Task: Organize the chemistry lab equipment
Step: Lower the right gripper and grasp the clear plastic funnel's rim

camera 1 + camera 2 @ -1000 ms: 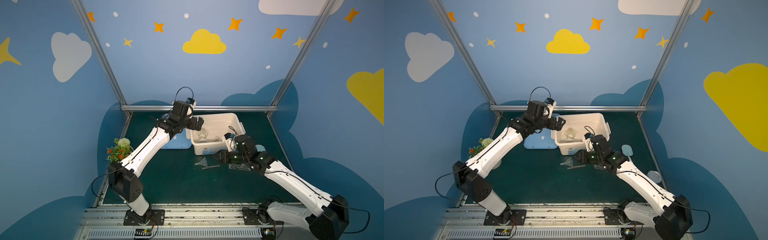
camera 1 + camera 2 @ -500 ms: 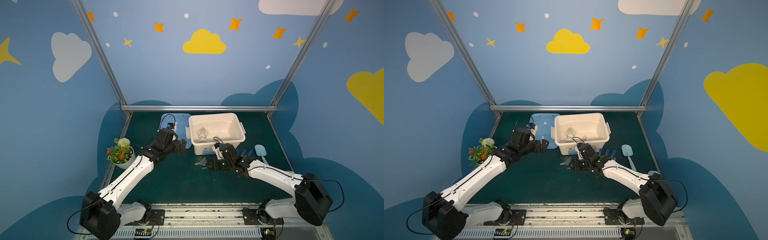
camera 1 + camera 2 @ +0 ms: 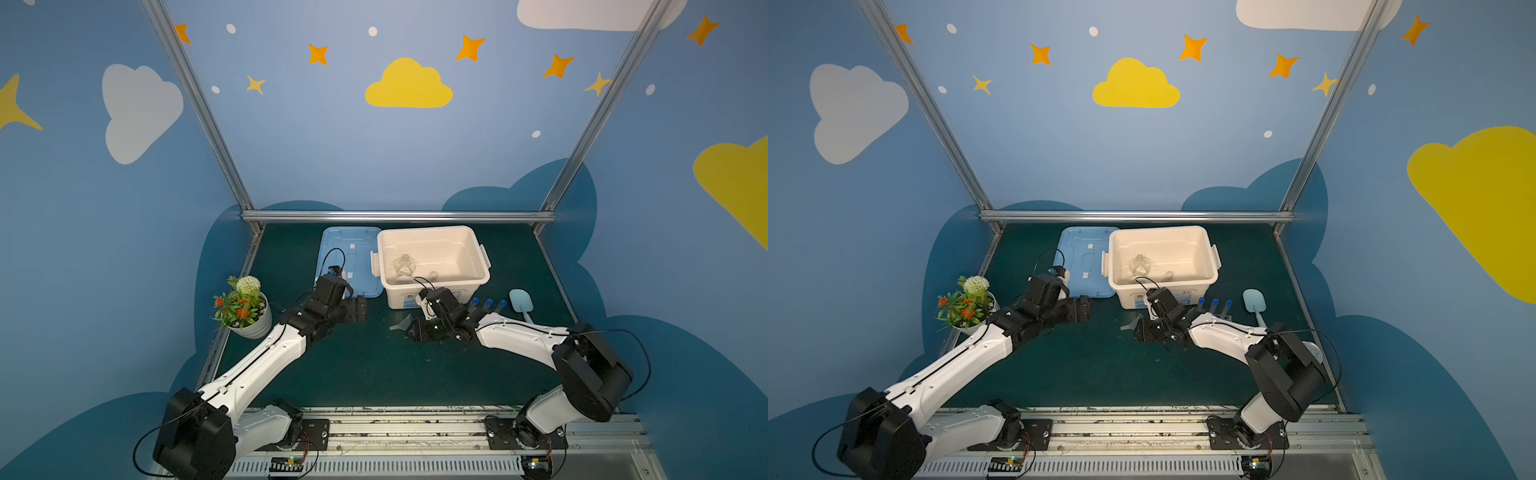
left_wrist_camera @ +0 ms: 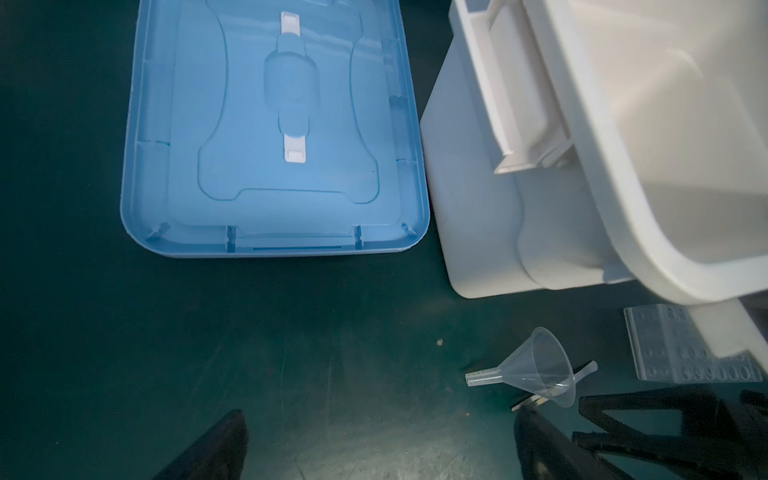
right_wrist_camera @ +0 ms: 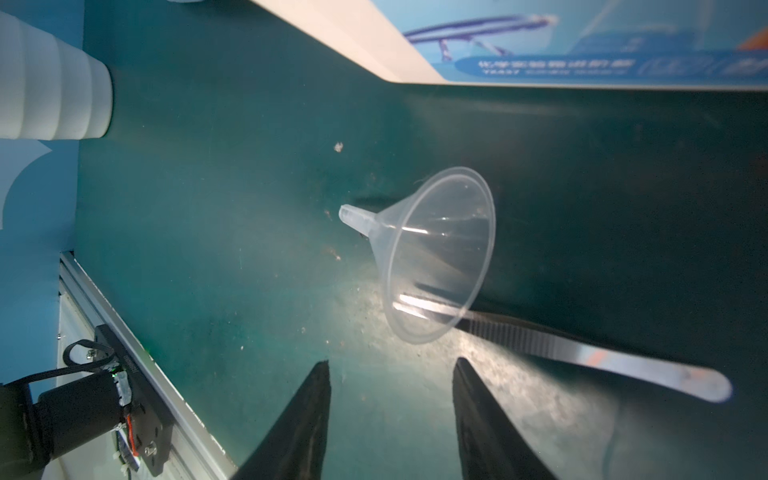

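Dark green tabletop (image 3: 374, 365): open white plastic bin (image 3: 482, 266) holds one clear round-bodied flask (image 3: 402, 266). Clear plastic funnel (image 5: 436, 257) lies on its side outside the bin, just ahead of right claw (image 5: 390, 361), which is half-parted and empty. Left claw (image 4: 380, 411) spread wide, empty, near flat blue lid (image 4: 270, 124).

The funnel (image 5: 436, 253) is clear, glossy plastic. The thin tool (image 5: 582, 353) is shiny, ribbed metal. The tabletop (image 5: 249, 208) is matt and scuffed. The lid (image 4: 270, 124) is smooth plastic.

Top views: bright, even light from overhead, soft shadows, sharp, w/ wide-angle bowing at edges. Wrist views: dim, teal cast, pale glare patch on mat (image 4: 374, 440). Right wrist: funnel (image 5: 436, 249) glints; bin label (image 5: 582, 62) blurred.
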